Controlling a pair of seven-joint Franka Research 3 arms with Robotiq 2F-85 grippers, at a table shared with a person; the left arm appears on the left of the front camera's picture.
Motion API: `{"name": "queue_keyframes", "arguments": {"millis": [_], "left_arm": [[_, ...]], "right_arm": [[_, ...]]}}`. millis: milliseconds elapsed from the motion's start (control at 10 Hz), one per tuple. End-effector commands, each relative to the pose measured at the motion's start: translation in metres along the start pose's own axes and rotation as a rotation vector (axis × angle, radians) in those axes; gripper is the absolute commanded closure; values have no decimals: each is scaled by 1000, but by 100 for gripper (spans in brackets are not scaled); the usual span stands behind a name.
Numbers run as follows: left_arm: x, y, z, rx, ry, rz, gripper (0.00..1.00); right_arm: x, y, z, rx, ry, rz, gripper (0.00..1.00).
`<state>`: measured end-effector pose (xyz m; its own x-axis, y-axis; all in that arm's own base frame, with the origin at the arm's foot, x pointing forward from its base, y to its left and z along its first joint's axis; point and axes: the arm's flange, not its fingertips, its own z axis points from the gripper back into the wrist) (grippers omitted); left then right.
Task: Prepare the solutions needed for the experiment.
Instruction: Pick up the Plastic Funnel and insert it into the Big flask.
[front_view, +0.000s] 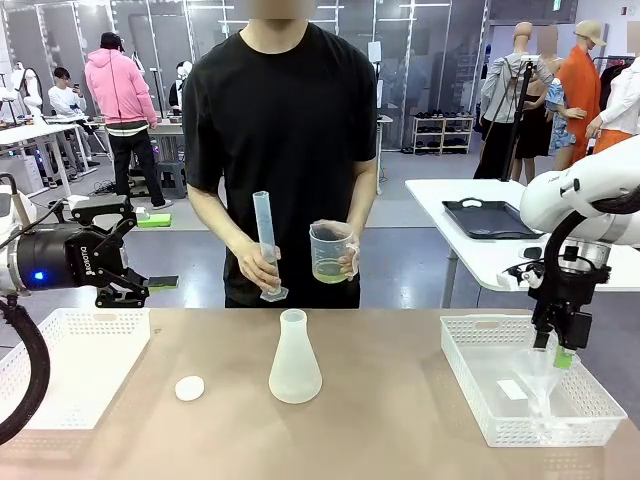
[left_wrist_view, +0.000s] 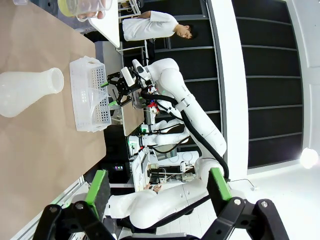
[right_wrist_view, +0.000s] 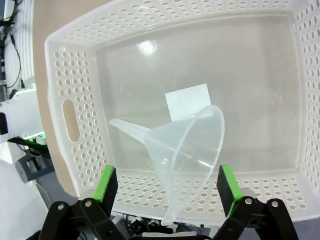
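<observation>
The solution (front_view: 330, 270), a shallow pale yellow-green liquid, sits in a clear measuring jug (front_view: 331, 250) in one of the person's hands; the jug (left_wrist_view: 85, 7) also shows in the left wrist view. The other hand holds a tall thin graduated cylinder (front_view: 266, 240). A frosted conical flask (front_view: 295, 362) (left_wrist_view: 29, 90) stands mid-table and looks empty. My left gripper (front_view: 130, 250) (left_wrist_view: 157, 185) hovers open at the left, holding nothing. My right gripper (front_view: 555, 350) (right_wrist_view: 168, 185) hangs open low in the right basket, fingers either side of a clear funnel (right_wrist_view: 185, 150) (front_view: 541, 380).
A white perforated basket (front_view: 500, 420) (right_wrist_view: 60, 100) (left_wrist_view: 82, 107) at the right holds the funnel and a white label (right_wrist_view: 187, 102). Another white basket (front_view: 60, 385) sits at the left. A small white round cap (front_view: 189, 388) lies left of the flask.
</observation>
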<state>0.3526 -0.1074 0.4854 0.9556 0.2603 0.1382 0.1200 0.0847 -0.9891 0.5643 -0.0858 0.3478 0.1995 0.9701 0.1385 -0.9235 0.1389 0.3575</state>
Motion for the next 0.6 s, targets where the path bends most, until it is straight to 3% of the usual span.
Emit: {"name": "queue_keyframes", "arguments": {"millis": [0, 100, 500], "left_arm": [[-2, -2, -2, -24, -7, 21, 0], [-2, -2, -2, -24, -7, 21, 0], [-2, -2, -2, -24, -7, 21, 0]], "right_arm": [[-1, -11, 2, 35, -39, 31, 0], [-3, -12, 0, 45, -35, 20, 0], [-4, -14, -8, 53, -21, 8, 31]]}}
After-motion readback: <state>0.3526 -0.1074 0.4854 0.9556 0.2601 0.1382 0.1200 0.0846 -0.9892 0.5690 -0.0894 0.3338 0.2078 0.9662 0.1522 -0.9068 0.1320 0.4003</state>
